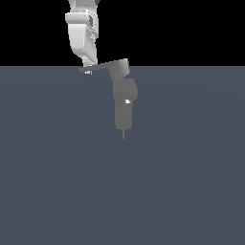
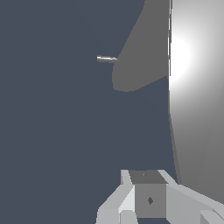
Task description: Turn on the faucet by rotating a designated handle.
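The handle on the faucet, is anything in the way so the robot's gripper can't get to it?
No, nothing visible stands between them. In the exterior view the gripper is already down at the thin tip of the handle, which sticks out from the faucet head. Whether they actually touch is unclear. Around them is only bare grey floor.

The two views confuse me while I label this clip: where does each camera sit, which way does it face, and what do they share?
Exterior view: off the arm; its exact position can't be told. It faces the faucet and the handle reaching toward the view's left, where the white gripper comes down onto the handle's tip.
Wrist view: mounted on the wrist, looking past the gripper along the handle toward the faucet and its thin pin.
Shared: faucet, handle, gripper.
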{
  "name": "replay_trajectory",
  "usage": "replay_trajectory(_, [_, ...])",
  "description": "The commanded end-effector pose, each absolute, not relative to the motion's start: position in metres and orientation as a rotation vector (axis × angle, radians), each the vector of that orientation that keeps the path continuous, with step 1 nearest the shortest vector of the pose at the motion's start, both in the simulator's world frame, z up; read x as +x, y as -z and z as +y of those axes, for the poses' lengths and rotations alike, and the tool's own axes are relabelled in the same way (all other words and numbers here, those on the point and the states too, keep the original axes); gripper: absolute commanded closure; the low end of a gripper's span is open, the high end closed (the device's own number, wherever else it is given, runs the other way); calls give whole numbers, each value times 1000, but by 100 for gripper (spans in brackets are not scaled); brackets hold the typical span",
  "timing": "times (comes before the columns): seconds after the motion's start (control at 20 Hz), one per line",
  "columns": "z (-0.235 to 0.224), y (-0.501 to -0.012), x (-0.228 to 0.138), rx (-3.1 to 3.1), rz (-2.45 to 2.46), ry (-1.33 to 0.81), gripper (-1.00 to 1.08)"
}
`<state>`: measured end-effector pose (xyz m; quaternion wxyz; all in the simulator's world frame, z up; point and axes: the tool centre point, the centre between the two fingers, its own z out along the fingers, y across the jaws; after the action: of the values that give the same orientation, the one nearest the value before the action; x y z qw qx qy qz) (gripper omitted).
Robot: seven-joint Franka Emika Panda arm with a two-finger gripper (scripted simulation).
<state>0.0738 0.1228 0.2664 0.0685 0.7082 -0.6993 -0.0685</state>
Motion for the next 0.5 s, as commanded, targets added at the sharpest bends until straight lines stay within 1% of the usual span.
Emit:
replay_trajectory(0.0, [122, -268, 67, 2129, -2105, 209, 108])
replay_trajectory(0.45, [123, -272, 47, 2129, -2105, 209, 108])
